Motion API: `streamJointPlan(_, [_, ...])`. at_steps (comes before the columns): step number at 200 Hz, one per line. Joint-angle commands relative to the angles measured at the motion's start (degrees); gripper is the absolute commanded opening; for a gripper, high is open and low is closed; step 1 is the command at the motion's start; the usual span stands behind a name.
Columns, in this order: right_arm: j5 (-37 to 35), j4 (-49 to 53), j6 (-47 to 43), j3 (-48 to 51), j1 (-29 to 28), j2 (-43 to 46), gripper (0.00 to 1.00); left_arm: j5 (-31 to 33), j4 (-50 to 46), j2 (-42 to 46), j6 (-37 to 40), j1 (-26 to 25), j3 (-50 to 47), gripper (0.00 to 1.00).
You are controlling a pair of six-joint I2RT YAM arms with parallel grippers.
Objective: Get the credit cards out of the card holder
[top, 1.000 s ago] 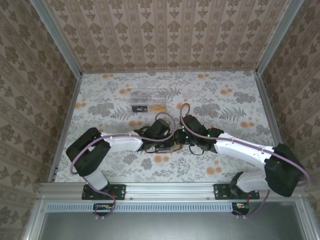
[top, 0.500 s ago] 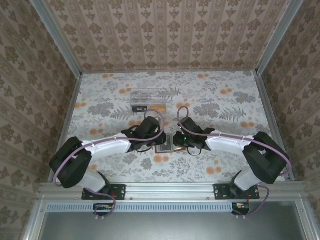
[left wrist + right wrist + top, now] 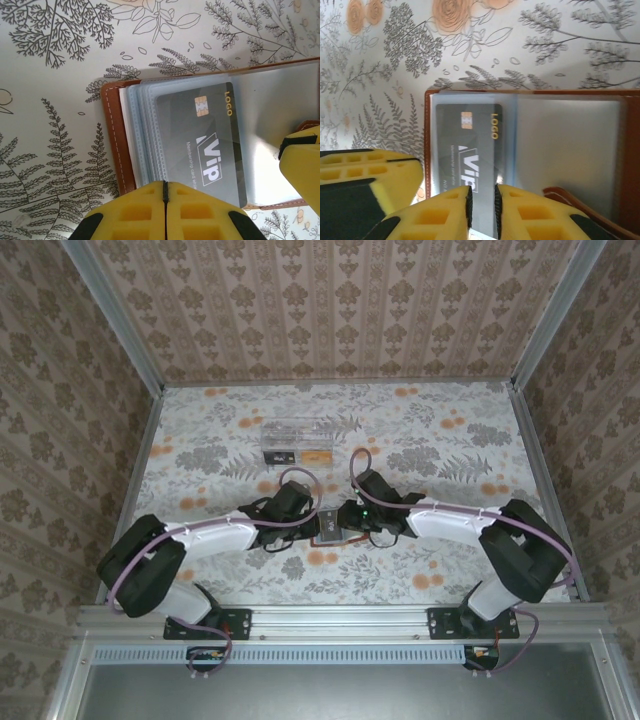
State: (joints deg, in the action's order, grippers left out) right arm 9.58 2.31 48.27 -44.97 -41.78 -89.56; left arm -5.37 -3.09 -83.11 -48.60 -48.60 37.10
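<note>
Left fingers (image 3: 130, 215) are sitting pressed together, no gap, at 9 o'clock on the open card holder (image 3: 112, 140), which is lying flat mid-tabletop (image 3: 50, 75) between the two wrists. I cannot tell whether they are clamping its clear sleeves (image 3: 142, 130) or only pinning them. Grey VIP card (image 3: 200, 145) is lying in the top sleeve. Right fingers (image 3: 540, 215), at the holder's 3 o'clock from above, are standing a narrow slit apart over the card's near edge. Best handling, as I judge it, is left pinning the sleeves while right is closing on the card alone and drawing it straight out, no twisting.
</note>
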Motion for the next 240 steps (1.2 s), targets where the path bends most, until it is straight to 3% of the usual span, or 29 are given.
streamJointPlan(1, [3.01,-1.59,0.86,-1.6,-0.23,-1.88,0.24,-0.35,0.78,-0.53,0.88,0.17,-0.9,0.07])
streamJointPlan(99, [2.38,-1.16,-0.11,-0.39,0.67,-4.04,0.23,-0.26,0.28,-5.86,-0.24,0.19,0.47,0.05])
streamJointPlan(240, [1.42,-1.36,0.15,1.72,2.2,-2.56,0.22,0.53,-2.34,-5.61,-0.35,0.09,1.28,0.03])
